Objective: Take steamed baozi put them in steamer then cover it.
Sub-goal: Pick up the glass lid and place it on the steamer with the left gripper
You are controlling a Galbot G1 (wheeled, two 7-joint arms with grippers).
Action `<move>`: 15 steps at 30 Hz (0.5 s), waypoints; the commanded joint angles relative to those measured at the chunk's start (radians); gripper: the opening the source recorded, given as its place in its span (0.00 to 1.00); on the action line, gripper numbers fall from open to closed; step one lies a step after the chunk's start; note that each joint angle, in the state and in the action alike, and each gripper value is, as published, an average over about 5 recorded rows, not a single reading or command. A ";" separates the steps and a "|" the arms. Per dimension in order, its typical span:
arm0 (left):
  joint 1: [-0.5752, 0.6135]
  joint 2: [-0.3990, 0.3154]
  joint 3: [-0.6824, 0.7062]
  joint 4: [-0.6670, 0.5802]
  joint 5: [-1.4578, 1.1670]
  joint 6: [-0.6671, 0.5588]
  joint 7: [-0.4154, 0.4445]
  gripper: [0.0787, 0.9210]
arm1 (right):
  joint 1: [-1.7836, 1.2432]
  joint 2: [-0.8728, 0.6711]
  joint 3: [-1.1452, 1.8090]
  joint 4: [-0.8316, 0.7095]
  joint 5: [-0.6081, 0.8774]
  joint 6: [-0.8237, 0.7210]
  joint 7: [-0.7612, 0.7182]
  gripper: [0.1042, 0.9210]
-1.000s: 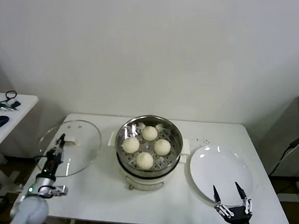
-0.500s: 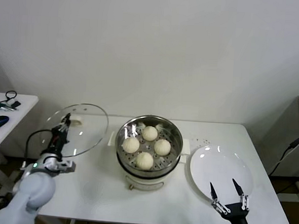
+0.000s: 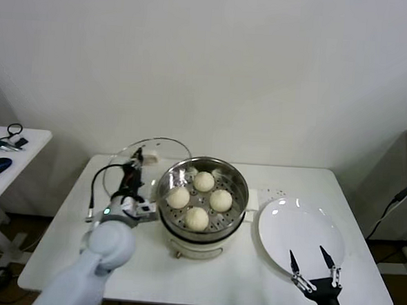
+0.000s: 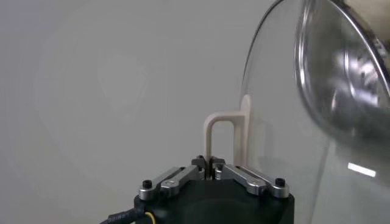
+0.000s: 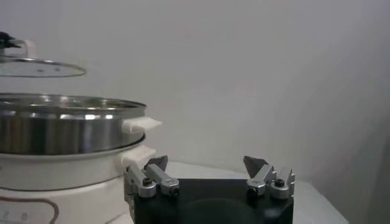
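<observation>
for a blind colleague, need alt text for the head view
The left gripper holds the glass cover tilted, left of the steamer, which holds four baozi. The open right gripper waits by an empty white plate.

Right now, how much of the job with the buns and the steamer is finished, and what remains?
Done: four cream-white round buns lie in the shiny steel steamer basket, and the flat white plate is bare. In hand: the left hand grips the round clear glass lid by its handle, tilted beside the basket. Left: set the lid on top. The right hand waits open near the plate.
</observation>
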 commanded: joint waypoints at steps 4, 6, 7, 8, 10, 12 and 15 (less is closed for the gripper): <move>-0.123 -0.296 0.204 0.099 0.269 0.094 0.103 0.07 | -0.004 -0.041 0.014 -0.030 0.094 0.004 0.007 0.88; -0.115 -0.330 0.205 0.119 0.307 0.086 0.102 0.07 | -0.005 -0.050 0.018 -0.033 0.105 0.005 0.006 0.88; -0.108 -0.344 0.205 0.128 0.324 0.082 0.101 0.07 | -0.005 -0.053 0.021 -0.035 0.109 0.005 0.005 0.88; -0.101 -0.355 0.205 0.136 0.343 0.076 0.101 0.07 | -0.004 -0.056 0.024 -0.037 0.113 0.005 0.005 0.88; -0.085 -0.370 0.204 0.147 0.383 0.066 0.097 0.07 | -0.001 -0.061 0.029 -0.040 0.120 0.005 0.005 0.88; -0.067 -0.380 0.200 0.152 0.428 0.053 0.090 0.07 | 0.004 -0.065 0.034 -0.044 0.124 0.005 0.006 0.88; -0.034 -0.383 0.191 0.147 0.479 0.036 0.077 0.07 | 0.013 -0.067 0.038 -0.050 0.124 0.003 0.006 0.88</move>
